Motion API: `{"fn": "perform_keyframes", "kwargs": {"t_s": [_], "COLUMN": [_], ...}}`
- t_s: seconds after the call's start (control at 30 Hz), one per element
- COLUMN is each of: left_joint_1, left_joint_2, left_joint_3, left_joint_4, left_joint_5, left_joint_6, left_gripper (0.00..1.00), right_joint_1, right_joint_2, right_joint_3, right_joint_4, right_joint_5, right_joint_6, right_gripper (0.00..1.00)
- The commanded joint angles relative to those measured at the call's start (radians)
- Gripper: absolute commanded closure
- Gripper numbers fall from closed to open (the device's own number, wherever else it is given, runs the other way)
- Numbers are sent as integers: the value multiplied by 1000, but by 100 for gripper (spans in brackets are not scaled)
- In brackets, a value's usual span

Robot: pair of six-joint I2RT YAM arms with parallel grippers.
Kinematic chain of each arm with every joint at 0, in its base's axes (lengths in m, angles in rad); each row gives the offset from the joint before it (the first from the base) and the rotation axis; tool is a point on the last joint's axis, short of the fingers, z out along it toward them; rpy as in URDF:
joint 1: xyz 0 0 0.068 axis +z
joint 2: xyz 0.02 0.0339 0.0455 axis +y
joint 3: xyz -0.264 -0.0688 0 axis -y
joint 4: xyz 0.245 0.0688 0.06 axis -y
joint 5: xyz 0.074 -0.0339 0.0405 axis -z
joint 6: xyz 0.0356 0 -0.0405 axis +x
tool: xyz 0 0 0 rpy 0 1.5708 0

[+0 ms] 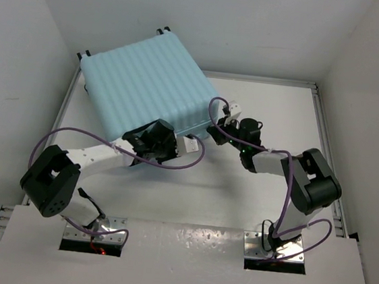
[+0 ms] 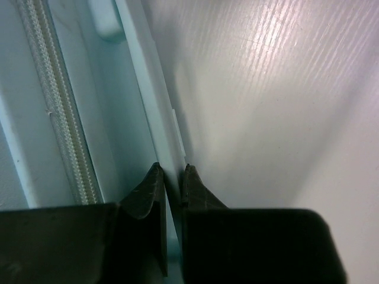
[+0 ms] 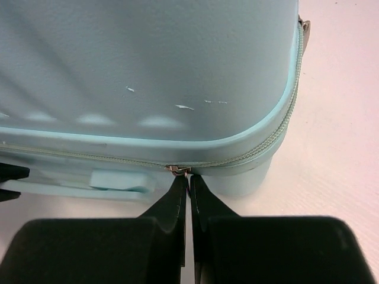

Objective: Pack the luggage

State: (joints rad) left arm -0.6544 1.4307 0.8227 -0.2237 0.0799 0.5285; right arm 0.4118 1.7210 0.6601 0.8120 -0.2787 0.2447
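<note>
The luggage (image 1: 149, 77), a pale blue ribbed hard-shell suitcase, lies closed at the back left of the table, small wheels at its far edge. My left gripper (image 1: 179, 143) is at its near side. In the left wrist view my left gripper (image 2: 173, 173) is shut on a thin pale blue rim (image 2: 148, 106) of the shell, next to the zipper (image 2: 56, 118). My right gripper (image 1: 213, 127) is at the near right corner. In the right wrist view my right gripper (image 3: 188, 177) is shut on the metal zipper pull (image 3: 177, 170) on the luggage (image 3: 148, 59).
The white table (image 1: 239, 188) is enclosed by white walls at the left, back and right. A metal rail (image 1: 325, 143) runs along its right edge. Purple cables loop from both arms.
</note>
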Motion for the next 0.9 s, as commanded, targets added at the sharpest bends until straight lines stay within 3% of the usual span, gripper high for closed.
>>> {"fn": "perform_keyframes", "kwargs": {"t_s": [0.0,0.37,0.53,0.67,0.77,0.87], "left_joint_1": [58,85,95,104,113,113], "left_joint_2": [37,96,105,134,146,168], "left_joint_3": [-59,-31,-22,-1,19,39], "left_joint_4": [-322,-313,-313,-313,-313,-313], "left_joint_5": [-141,-170,-181,-181,-161,-161], "left_joint_6": [143,174,185,185,205,226], "left_gripper": [100,100,100,100,100,100], "right_joint_1": [-80,-183,-232,-257,-269,-291], "right_joint_2": [-32,17,29,58,126,207], "right_joint_3": [87,369,432,446,438,420], "right_joint_4": [-138,-613,-724,-680,-547,-264], "right_joint_5": [139,56,45,81,46,-91], "right_joint_6": [-87,-214,-280,-266,-182,-70], "right_gripper": [100,100,100,100,100,100]}}
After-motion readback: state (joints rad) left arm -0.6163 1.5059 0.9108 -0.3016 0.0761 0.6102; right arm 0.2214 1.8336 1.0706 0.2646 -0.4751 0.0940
